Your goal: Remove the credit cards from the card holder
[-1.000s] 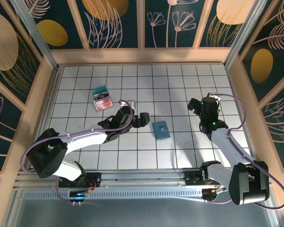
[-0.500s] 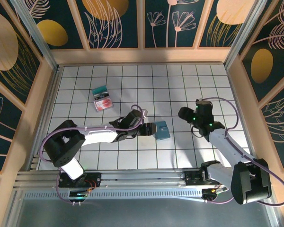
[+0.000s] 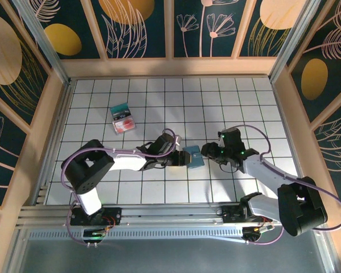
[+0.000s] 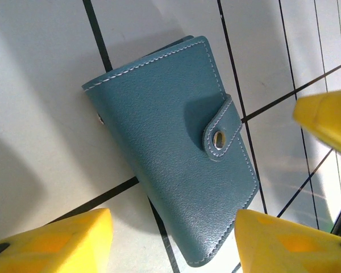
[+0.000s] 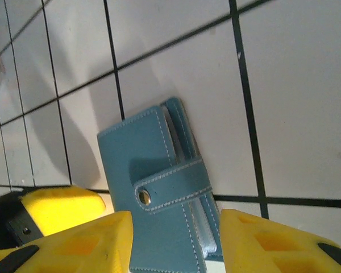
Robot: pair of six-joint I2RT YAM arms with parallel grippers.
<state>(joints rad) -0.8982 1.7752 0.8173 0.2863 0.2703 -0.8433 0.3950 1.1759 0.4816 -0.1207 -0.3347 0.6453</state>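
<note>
The card holder point(image 3: 193, 157) is a slate-blue wallet lying shut on the white tiles, its strap snapped down over the front point(image 4: 170, 142). No credit cards show; there is a pale edge at the holder's open side point(image 5: 207, 227). My left gripper point(image 3: 179, 158) reaches it from the left and stands open, its yellow fingers either side of the holder's near end point(image 4: 173, 244). My right gripper point(image 3: 209, 152) comes from the right, also open, its fingers close beside the holder's long edges point(image 5: 176, 242). One right finger point(image 4: 327, 119) shows in the left wrist view.
A teal and red-pink card pile point(image 3: 122, 118) lies on the tiles at the back left. Wooden walls point(image 3: 170, 67) ring the tiled floor. Both arms' cables loop above the tiles near the holder.
Both arms have closed in on the holder: the left gripper slid right up to its left edge, and the right gripper swung back and left to its right edge. The holder stayed put.
</note>
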